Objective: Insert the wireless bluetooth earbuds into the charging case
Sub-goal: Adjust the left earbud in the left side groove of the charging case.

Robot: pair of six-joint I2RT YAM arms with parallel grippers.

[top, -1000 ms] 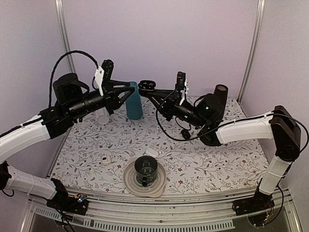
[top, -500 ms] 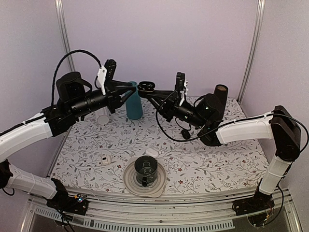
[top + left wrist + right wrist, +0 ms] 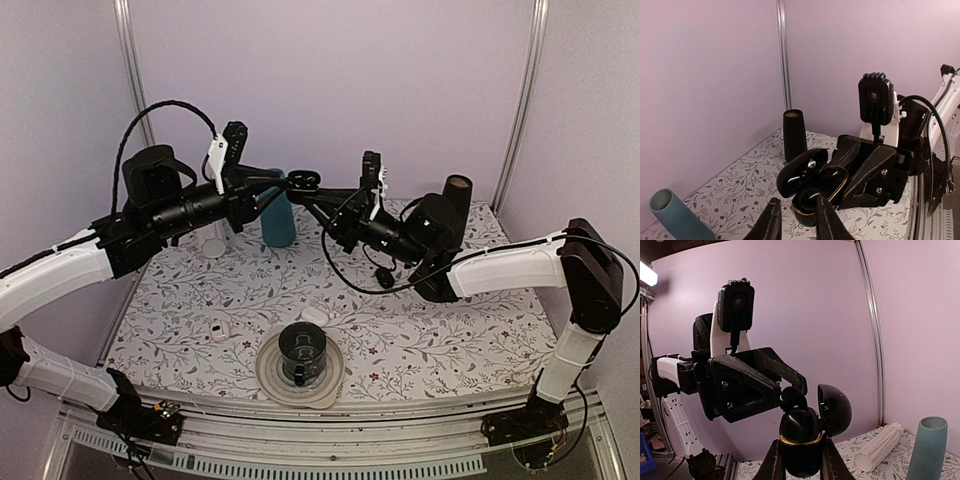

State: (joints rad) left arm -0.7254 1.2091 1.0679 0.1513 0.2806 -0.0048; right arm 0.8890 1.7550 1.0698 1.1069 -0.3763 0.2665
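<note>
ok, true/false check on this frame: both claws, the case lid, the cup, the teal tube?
1. The right claw holds the charging case off the table. True.
2. The case lid is shut. False: it is hinged open.
3. The left claw rests on the table. False: it is raised, its fingers part open right at the open case.
4. A dark cup stands on the plate. True.
5. The teal tube lies flat. False: it stands upright.
</note>
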